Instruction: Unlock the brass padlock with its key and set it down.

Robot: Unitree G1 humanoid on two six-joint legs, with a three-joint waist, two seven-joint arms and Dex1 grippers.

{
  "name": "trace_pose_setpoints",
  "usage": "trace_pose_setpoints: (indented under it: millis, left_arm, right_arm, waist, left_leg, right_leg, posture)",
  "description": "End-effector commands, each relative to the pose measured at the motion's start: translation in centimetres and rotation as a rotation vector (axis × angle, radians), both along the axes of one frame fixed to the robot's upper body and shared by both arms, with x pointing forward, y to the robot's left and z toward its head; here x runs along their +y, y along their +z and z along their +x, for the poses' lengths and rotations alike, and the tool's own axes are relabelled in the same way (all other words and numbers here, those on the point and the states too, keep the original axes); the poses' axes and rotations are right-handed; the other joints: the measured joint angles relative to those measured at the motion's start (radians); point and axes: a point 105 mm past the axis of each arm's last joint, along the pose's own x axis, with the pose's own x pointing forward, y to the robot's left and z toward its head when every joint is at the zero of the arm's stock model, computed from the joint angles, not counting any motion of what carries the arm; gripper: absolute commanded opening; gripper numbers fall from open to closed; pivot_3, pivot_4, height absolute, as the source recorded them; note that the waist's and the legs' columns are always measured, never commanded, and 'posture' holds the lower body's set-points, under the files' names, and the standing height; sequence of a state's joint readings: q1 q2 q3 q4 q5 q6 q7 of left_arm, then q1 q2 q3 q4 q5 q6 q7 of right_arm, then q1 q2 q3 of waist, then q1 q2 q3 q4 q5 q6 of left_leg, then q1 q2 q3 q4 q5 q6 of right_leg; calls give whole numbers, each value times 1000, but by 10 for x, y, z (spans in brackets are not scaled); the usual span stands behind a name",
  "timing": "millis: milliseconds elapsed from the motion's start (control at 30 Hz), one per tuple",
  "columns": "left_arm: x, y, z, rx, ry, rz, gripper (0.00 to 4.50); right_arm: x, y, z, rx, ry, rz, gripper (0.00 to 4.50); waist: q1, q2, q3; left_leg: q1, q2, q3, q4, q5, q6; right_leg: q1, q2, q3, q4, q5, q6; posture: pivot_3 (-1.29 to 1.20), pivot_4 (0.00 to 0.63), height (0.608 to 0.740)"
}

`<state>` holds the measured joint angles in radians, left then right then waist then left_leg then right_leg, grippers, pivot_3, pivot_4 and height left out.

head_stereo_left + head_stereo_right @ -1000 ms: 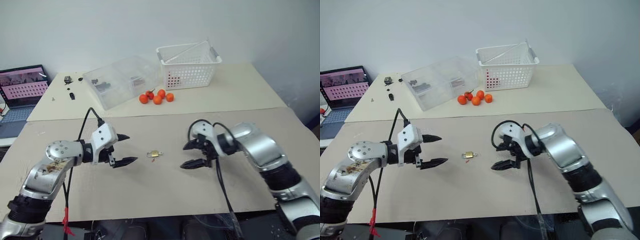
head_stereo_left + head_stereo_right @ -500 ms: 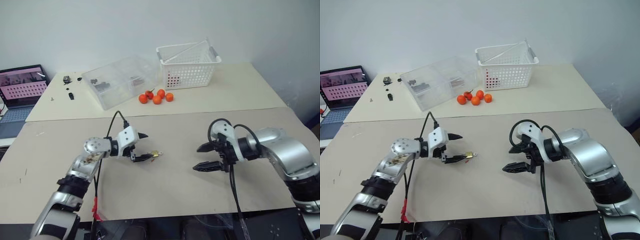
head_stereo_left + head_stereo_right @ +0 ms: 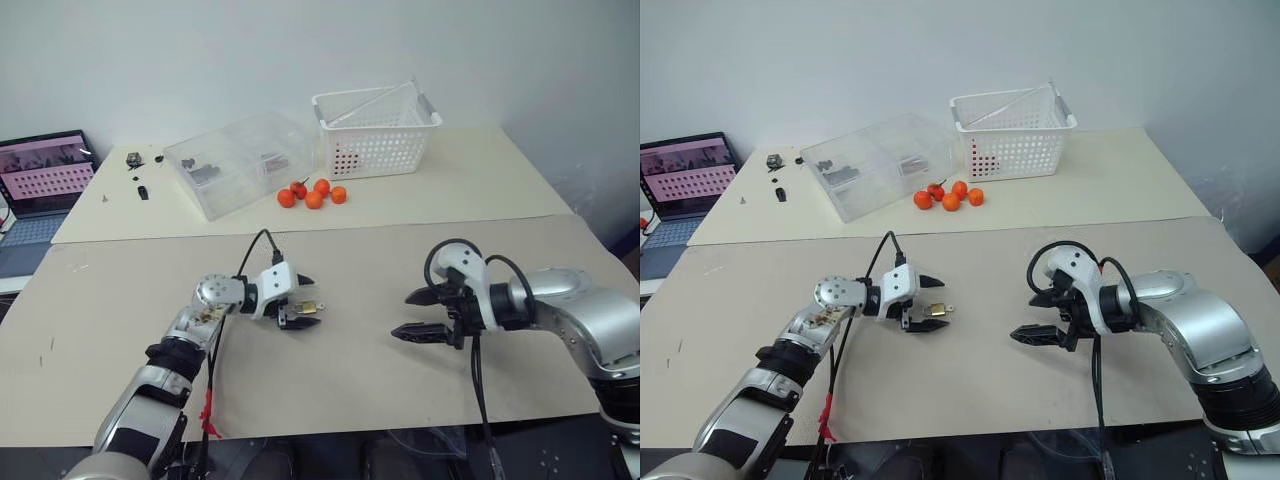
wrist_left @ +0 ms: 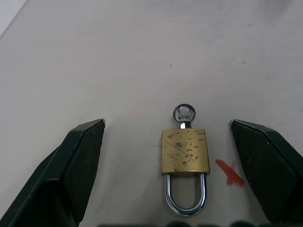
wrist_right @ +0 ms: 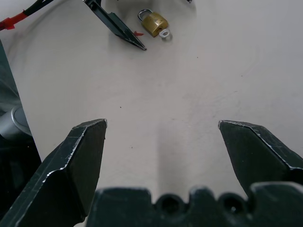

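Lying between the left fingers [image 4: 80,161], untouched: brass padlock [image 4: 185,151].

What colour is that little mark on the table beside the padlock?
Red, a small cross-like mark right beside the brass padlock; clearest in the left wrist view.

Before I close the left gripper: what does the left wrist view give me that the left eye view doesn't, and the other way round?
Left wrist view: the key seated in the end of the brass padlock opposite its shackle, which looks closed, and a small red mark on the table beside the body. The padlock lies flat between the open left gripper fingers, touching neither.

Left eye view: the right gripper, open and hovering well apart from the padlock; the white basket, clear box, orange fruits and laptop.

Both: the padlock bracketed by the open left gripper.
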<state>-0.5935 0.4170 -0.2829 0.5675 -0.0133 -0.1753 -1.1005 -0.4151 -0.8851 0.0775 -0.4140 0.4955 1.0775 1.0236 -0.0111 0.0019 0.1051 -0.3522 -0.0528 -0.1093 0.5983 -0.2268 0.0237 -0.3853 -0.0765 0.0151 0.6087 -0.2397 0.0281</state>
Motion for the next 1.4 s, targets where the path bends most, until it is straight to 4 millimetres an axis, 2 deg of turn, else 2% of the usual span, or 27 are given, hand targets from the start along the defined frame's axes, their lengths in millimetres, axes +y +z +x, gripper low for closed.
trace_pose_setpoints:
  millis: [33, 600, 867, 967, 1200, 1233, 1400]
  left_arm:
    - [2, 7, 6, -31, 7, 13, 4500]
    - [18, 7, 4, 20, 13, 28, 4500]
    - [17, -6, 0, 66, -1, 58, 4500]
    - [14, -8, -1, 83, -10, 67, 3772]
    - [10, -9, 0, 89, -17, 58, 1032]
    - [10, -9, 0, 89, -16, 59, 821]
    - [9, -5, 2, 88, -14, 56, 823]
  right_arm:
    - [0, 13, 3, -58, 1, 1, 4461]
    - [2, 14, 16, -83, -9, -14, 4461]
    - [2, 14, 19, -93, -22, -21, 4461]
    - [1, 15, 20, -98, -27, -23, 4500]
    - [0, 15, 21, -105, -41, -29, 4500]
    - [0, 15, 21, -105, -42, -29, 4500]
    - [-1, 13, 19, -107, -38, -41, 4500]
  waist:
    - [0, 0, 0]
    - [-3, 0, 0]
    - [-3, 0, -1]
    - [-2, 1, -2]
    - [-1, 1, -3]
    - [-1, 1, -3]
    - [-1, 1, -3]
  left_leg:
    - [0, 0, 0, 0, 0, 0]
    - [0, 0, 0, 1, -1, 1]
    - [1, 1, 0, 1, -1, 1]
    - [1, 0, 0, 1, -1, 2]
    - [1, 0, 0, 3, -1, 2]
    - [1, 0, 0, 3, -1, 2]
    - [0, 0, 0, 4, -1, 3]
  right_leg:
    - [0, 0, 0, 0, 0, 0]
    - [0, 1, 0, 0, 0, 0]
    - [0, 1, 0, 0, 0, 0]
    - [0, 1, 0, 1, 0, 0]
    - [2, 1, -1, 1, 0, 0]
    - [2, 1, -1, 1, 0, 0]
    - [2, 1, 0, 1, 0, 0]
  posture:
    - [0, 150, 740]
    - [0, 150, 740]
    - [0, 150, 740]
    - [0, 150, 740]
    - [0, 150, 740]
    - [0, 150, 740]
    - [0, 150, 740]
